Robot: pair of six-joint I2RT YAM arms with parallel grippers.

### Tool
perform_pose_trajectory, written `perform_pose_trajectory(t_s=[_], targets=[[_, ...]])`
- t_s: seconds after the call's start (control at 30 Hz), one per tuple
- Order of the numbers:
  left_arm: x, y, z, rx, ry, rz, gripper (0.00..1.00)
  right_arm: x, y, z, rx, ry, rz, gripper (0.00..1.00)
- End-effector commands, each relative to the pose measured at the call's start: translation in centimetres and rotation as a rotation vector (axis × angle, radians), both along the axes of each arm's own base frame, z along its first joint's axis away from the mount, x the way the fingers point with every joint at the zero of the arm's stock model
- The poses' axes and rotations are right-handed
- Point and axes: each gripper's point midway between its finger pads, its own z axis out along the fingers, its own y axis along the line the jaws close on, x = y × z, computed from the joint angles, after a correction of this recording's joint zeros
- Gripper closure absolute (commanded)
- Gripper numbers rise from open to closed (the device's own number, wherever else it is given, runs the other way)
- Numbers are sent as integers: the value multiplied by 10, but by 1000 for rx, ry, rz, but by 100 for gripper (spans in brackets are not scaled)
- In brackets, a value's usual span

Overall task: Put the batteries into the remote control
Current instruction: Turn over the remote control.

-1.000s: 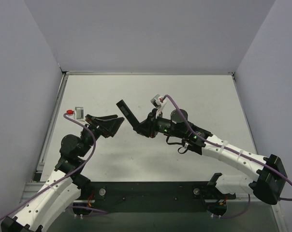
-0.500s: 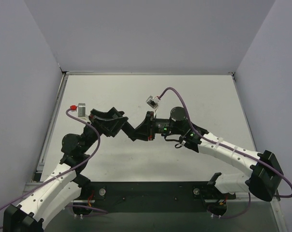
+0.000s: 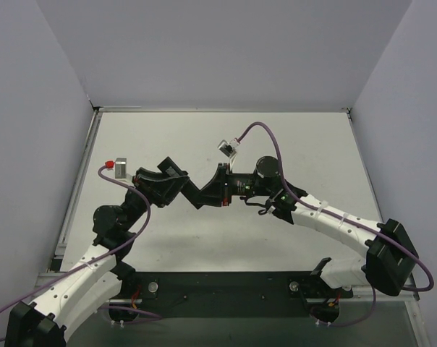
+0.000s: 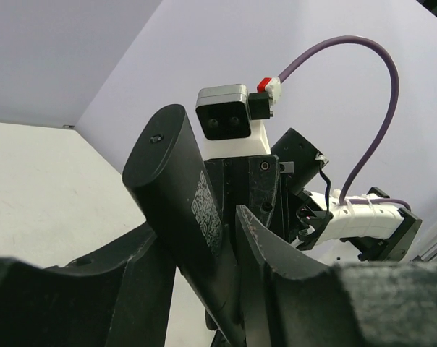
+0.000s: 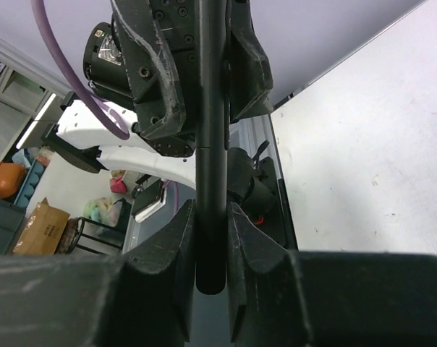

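Left tool (image 3: 182,188) closing, right tool (image 3: 211,195) tight on remote control (image 3: 197,195), table (image 3: 204,137) edges distant

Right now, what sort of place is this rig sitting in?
Likely a lab or workshop test cell. A white table is boxed in by plain panels, and past its edge the right wrist view shows a cardboard box on the floor.
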Motion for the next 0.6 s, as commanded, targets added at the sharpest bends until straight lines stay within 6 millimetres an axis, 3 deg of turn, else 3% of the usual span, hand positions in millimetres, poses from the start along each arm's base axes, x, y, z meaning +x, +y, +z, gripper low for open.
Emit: perform_pose_trajectory(t_s=[0.0,0.17,0.27,0.3,0.33,0.37,0.43,0.47,0.5,0.57], targets=[[-12,7,26,-58,-81,0,58,-4,0,21,77,-69,37,100],[-10,10,26,-65,-69,16,67,-5,3,15,60,-65,60,100],[-9,11,26,-71,-62,25,85,-4,4,11,48,-62,66,98],[-9,12,26,-73,-61,29,96,-3,3,7,32,-58,61,93],[-7,13,25,-69,-52,43,99,0,4,5,21,-75,45,89],[-6,14,24,-63,-43,53,100,1,2,7,15,-96,31,75],[3,17,14,-36,9,97,100,10,-1,-6,-57,-133,-24,61],[7,19,13,-27,31,120,100,12,-5,-4,-69,-160,-51,51],[17,19,-5,16,114,147,100,14,-8,-12,-112,-158,-75,49],[27,28,-16,40,180,224,100,24,-15,-14,-162,-262,-153,48]])
